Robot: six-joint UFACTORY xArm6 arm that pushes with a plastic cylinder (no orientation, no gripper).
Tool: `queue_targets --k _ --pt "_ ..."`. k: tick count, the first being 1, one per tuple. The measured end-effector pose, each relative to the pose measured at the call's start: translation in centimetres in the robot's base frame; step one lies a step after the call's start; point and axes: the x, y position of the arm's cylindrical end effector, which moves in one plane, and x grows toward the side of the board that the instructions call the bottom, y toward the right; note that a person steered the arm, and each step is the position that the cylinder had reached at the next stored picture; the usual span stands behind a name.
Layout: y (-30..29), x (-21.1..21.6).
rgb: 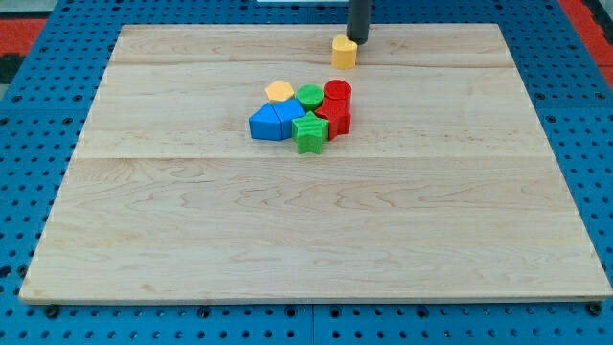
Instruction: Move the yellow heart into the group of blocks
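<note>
Upper centre of the tabletop: my tip touching the yellow heart from above-right. No claw fitted. Below-left, well apart: yellow hexagon, green cylinder, red cylinder, blue blocks, green star.

The worktop is a pale wooden board. Near the view's top lies a yellow heart, apart from the other blocks. Below it a tight cluster lies on the board: a yellow hexagon, a green cylinder, a red cylinder, a red block of unclear shape, two blue blocks and a green star.
</note>
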Motion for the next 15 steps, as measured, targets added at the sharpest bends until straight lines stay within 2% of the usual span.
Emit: queue_targets --k 1,2,3,5,6,7,8,9,10,11,13,15 --pt "-4.0 4.0" --pt "-4.1 4.4" --pt "-3.6 0.8" --pt "-2.6 4.1" --pt "-3.2 2.0" --pt "-6.7 1.8" --pt "-6.3 5.9" --pt "-5.5 6.4" --pt "-2.9 2.6" --pt "3.4 4.2" --pt "1.9 8.3" --pt "1.7 10.1"
